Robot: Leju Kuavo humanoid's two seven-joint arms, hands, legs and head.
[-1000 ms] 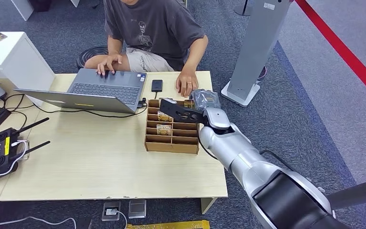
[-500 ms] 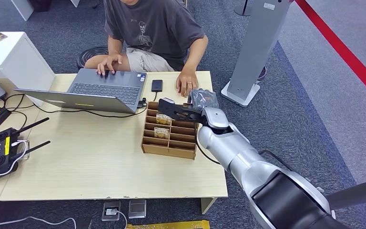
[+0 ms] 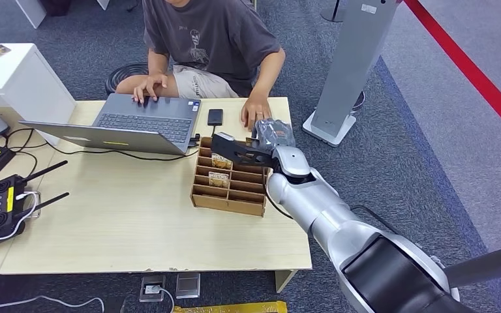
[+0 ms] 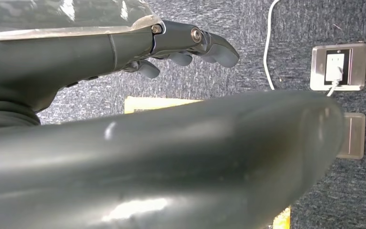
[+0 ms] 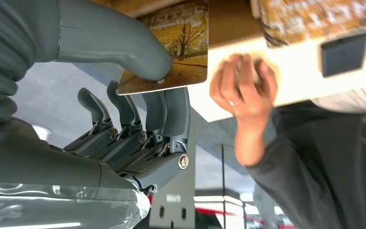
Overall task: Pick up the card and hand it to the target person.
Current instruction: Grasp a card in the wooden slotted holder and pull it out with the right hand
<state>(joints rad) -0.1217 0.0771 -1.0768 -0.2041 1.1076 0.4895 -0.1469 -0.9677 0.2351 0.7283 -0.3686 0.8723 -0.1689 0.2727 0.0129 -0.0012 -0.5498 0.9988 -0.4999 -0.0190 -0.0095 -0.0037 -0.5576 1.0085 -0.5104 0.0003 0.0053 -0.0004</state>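
Right wrist view: the right hand [image 5: 124, 95] pinches the card [image 5: 171, 47], thumb pressed on its printed face, a tree scene in yellows and browns, with the darker fingers [image 5: 171, 114] backing it from behind. The other fingers lie alongside, not spread. Beyond the card, the person's hand [image 5: 243, 86] rests curled on the table edge, near but apart from the card.

Head view: the right hand [image 3: 244, 151] hovers over the far end of the cardboard organiser [image 3: 229, 203], a brown tray of slotted compartments in two columns at table centre-right. Two more cards [image 3: 219, 177] stand upright in the left column's middle slots; the near compartments look empty, and the far slots are hidden under the hand. Upright storage on edge likely explains the thumb-and-finger pinch: only the top edge of a card offers itself.

The person [image 3: 209, 39] sits at 12 o'clock from the organiser, one hand on the laptop [image 3: 145, 119], the other [image 3: 256, 112] flat on the table just beyond the robot's hand at about 1 o'clock. A small black box on a cable lies between laptop and that hand.

Left wrist view: the left hand [image 4: 181, 47] hangs over carpet, fingers stretched out, holding nothing.

Judgement: card is out of its slot and in hand; the handover reach toward 12 o'clock is what's left.
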